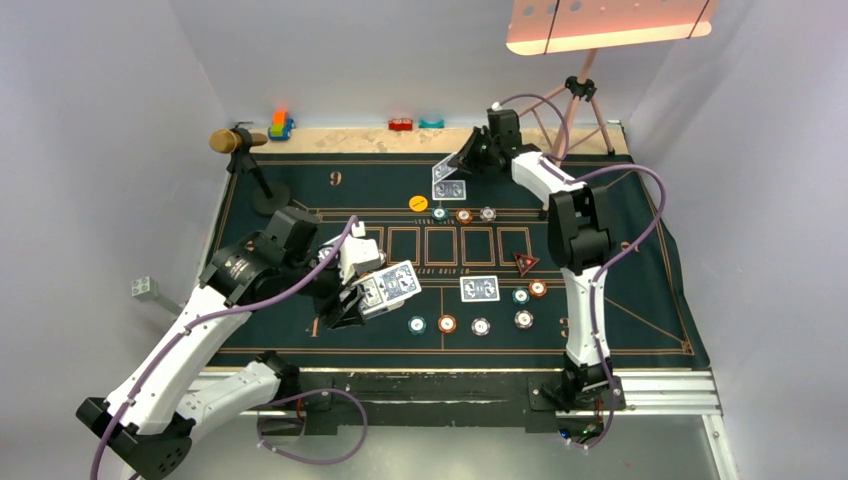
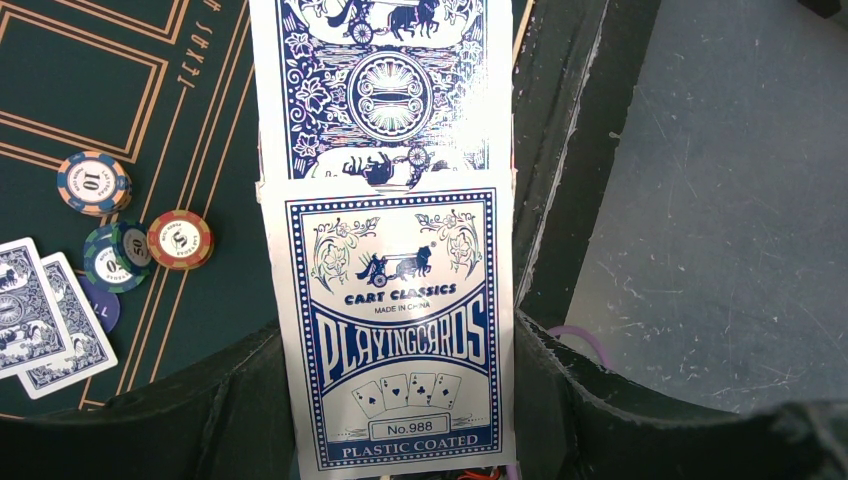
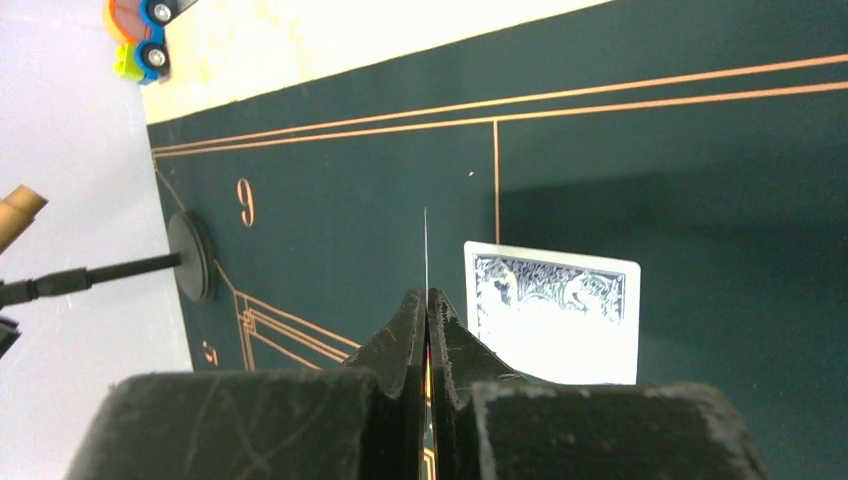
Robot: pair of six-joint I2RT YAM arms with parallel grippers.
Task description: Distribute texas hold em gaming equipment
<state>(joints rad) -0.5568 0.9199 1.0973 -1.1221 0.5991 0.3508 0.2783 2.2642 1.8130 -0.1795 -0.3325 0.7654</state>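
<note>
Far end of the mat: right gripper (image 3: 427,305) has its fingers pressed together on one pinched card (image 1: 445,168) — edge-on in the wrist view, held up over the felt.
Down at that seat: a blue-backed lying card (image 3: 552,312), flat, just beside the pinched one. I can't tell if they touch.
Left gripper (image 1: 358,300): clamped on the card box (image 2: 400,330) from both sides, over the near-left part of the mat (image 1: 640,290). A card back pokes out past the box's top end.
Rest of the gear: three chips (image 1: 464,214) and the yellow disc (image 1: 418,202) sit by the far seat. A card, more chips and the red triangle (image 1: 525,263) are at the near right.
Step, my guess: dealing the second hole card to the far seat.
Next move: lower it, lay it flat next to the lying card, then let go — it's thin and on edge, so it could flop either way.
Room: lots of bare felt left of the lying card. The mic stand (image 1: 250,165) is well apart on the left, and the mat's far edge and the toys (image 1: 281,124) are further out.
Watch out: the chip row is near the drop spot on the near side, so any pull-back should clear it.
</note>
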